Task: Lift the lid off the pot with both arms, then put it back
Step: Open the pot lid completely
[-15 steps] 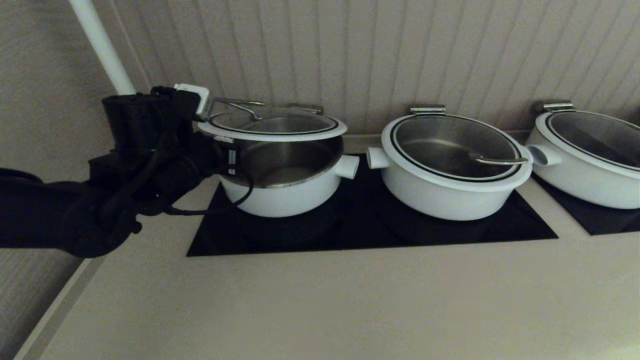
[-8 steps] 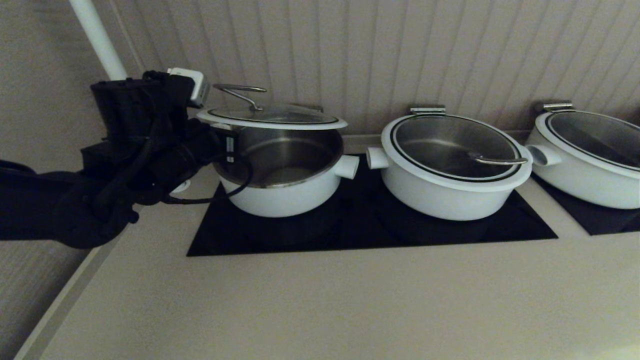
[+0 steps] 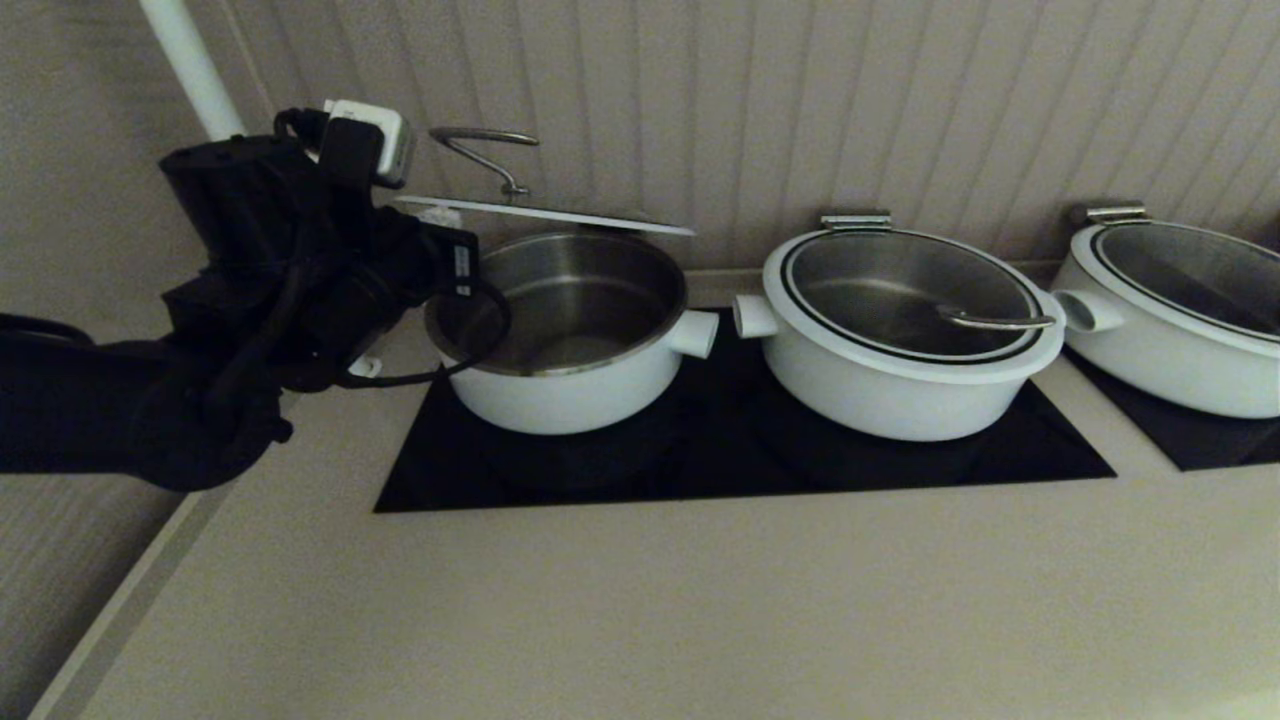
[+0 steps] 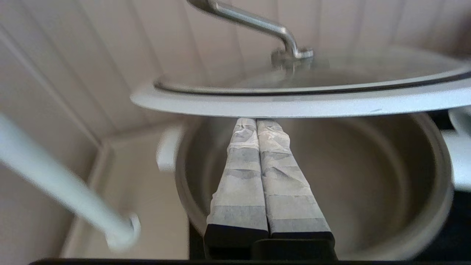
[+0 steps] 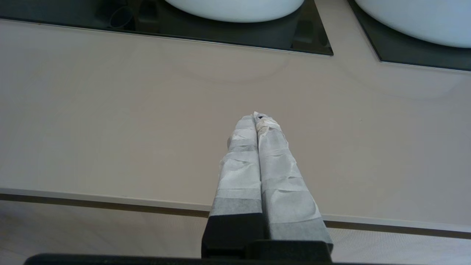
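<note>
So the lid (image 3: 545, 213) is partly up — tilted on the pot (image 3: 560, 335) at the worktop's back-left corner, its back still on the hinge. Your left gripper (image 4: 257, 123) has its fingers pressed together, tips tucked under the lid's white ring, propping rather than pinching it. Your right gripper (image 5: 257, 117) is closed on nothing over the front edge of the worktop (image 5: 110, 110). Lift is still going on, one-armed — putting the lid back remains.
</note>
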Controlling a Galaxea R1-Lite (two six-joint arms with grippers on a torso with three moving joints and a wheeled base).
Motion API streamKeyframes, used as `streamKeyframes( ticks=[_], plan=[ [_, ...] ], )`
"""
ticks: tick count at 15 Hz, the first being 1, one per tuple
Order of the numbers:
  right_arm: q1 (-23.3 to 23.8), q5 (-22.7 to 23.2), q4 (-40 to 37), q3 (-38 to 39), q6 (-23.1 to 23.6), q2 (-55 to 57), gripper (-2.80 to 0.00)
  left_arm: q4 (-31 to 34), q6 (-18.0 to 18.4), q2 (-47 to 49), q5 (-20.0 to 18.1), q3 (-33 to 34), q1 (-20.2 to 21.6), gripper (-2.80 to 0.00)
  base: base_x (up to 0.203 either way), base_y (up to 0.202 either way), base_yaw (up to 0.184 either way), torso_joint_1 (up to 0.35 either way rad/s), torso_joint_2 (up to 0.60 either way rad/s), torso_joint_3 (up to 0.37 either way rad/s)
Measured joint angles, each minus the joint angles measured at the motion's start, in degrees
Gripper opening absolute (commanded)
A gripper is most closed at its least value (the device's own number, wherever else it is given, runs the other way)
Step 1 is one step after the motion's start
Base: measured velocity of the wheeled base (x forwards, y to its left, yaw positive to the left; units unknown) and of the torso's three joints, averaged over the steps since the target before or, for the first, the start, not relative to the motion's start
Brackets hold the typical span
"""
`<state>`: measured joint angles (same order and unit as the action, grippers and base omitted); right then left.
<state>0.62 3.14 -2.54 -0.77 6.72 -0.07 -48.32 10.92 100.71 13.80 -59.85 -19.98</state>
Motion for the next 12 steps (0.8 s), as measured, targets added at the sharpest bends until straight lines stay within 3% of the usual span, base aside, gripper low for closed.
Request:
streamKeyframes(
  ticks=[12],
  plan=[
    [0.00,-0.03,0.00,-0.02,0.00,0.00,-2.80,-1.10,0.30,4.19,-0.11,-9.41,-0.02,-2.80,0.000,0.000,0.000,0.000,0.00,0.000]
  ],
)
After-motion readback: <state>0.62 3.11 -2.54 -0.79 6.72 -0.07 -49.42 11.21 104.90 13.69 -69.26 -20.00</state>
